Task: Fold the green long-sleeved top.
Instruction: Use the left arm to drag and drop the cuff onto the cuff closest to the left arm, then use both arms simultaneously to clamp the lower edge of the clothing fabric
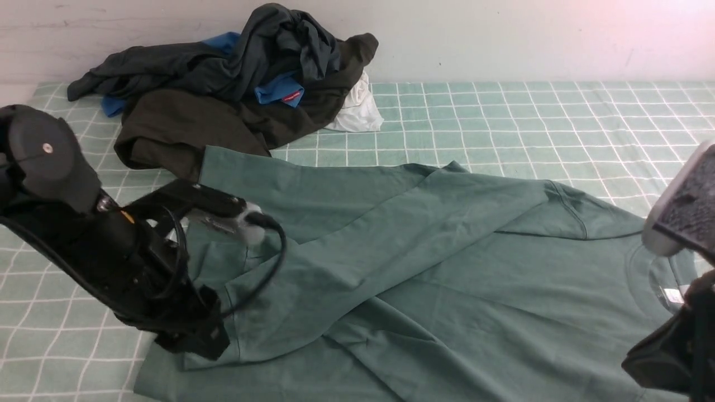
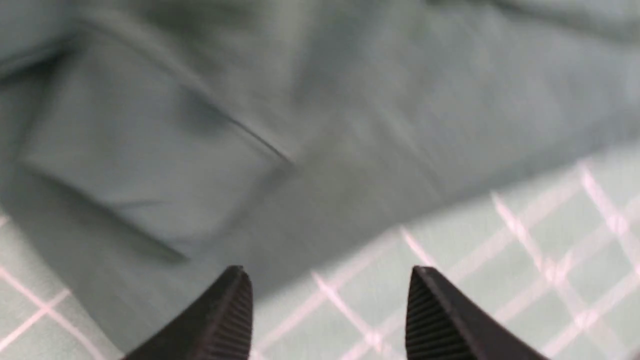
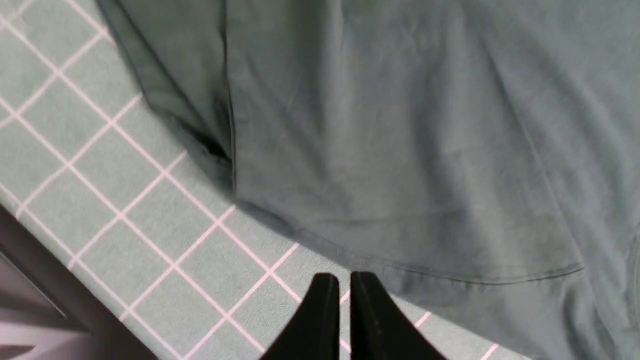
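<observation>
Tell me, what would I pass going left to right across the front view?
Left arm → green long-sleeved top → right arm. The dark clothes pile behind overlaps the first two, so it's left out.

Plain white wall (image 1: 503, 39) behind; light-green white-checked cloth (image 1: 503, 123) covers work surface; pinkish light upper right.

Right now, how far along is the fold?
Done: one sleeve lies diagonally across the body of the green long-sleeved top. In hand: nothing; the left gripper is open over the top's edge, and the right gripper is shut and empty beside another edge. Left: the body is spread out and creased, no body fold yet.
</observation>
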### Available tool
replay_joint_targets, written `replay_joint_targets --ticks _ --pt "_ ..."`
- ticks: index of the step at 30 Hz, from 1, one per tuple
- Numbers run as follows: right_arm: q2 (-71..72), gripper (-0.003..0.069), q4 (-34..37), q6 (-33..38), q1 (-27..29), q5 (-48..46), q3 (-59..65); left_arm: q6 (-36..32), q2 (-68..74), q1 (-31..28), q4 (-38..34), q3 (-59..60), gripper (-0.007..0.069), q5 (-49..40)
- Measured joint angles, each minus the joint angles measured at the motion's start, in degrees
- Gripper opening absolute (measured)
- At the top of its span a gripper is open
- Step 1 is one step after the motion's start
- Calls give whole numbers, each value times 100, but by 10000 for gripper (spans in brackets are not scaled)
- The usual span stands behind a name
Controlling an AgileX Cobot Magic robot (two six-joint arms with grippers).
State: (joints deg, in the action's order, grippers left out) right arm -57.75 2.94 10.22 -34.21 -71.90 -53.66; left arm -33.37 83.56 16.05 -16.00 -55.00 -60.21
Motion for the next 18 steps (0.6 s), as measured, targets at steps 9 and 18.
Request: replay_joint_targets --ticks 9,18 --pt "0 44 -167 21 -418 6 20 158 429 1286 2275 533 370 113" --pt "0 90 -219 159 -442 6 25 482 981 1315 2497 533 367 816"
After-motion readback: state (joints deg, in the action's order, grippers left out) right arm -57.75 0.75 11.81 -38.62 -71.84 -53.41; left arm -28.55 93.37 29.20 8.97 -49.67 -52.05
